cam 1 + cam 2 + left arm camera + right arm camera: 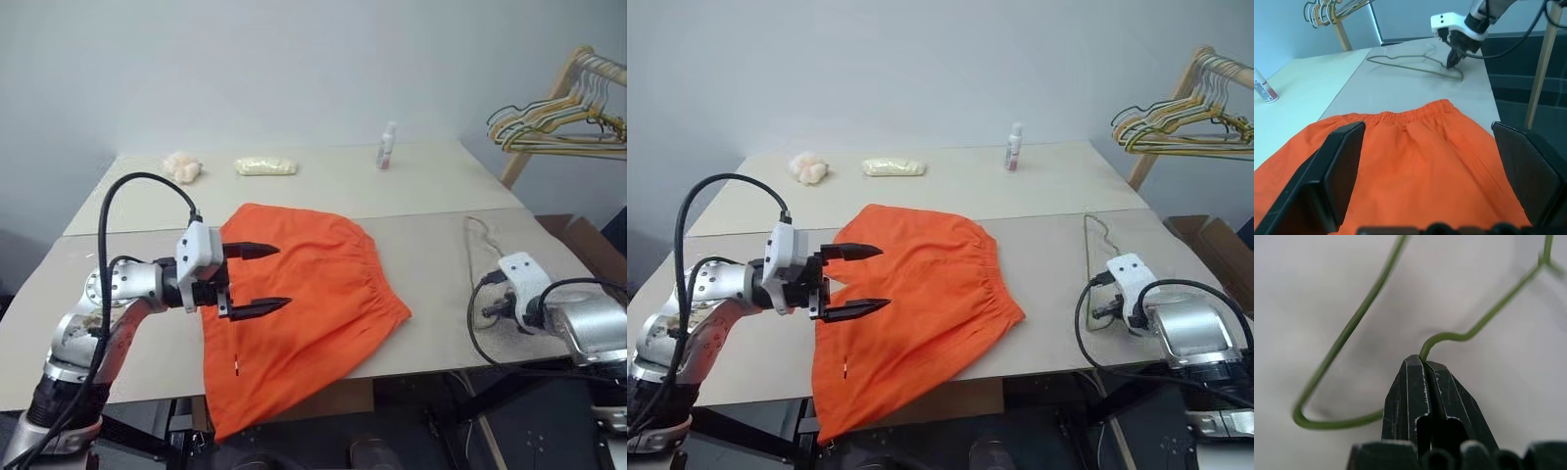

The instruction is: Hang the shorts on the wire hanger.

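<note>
Table [431,255]; right gripper [1425,363] pinches wire hanger [1342,340].

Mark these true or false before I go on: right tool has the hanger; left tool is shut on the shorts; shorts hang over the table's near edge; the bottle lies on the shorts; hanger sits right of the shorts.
1. The right tool is shut on the hanger. True: its fingers pinch the wire.
2. The left tool is shut on the shorts. False: it is open, hovering over them.
3. The shorts hang over the table's near edge. True.
4. The bottle lies on the shorts. False: it stands upright at the far side of the table, apart from them.
5. The hanger lies right of the shorts. True.
</note>
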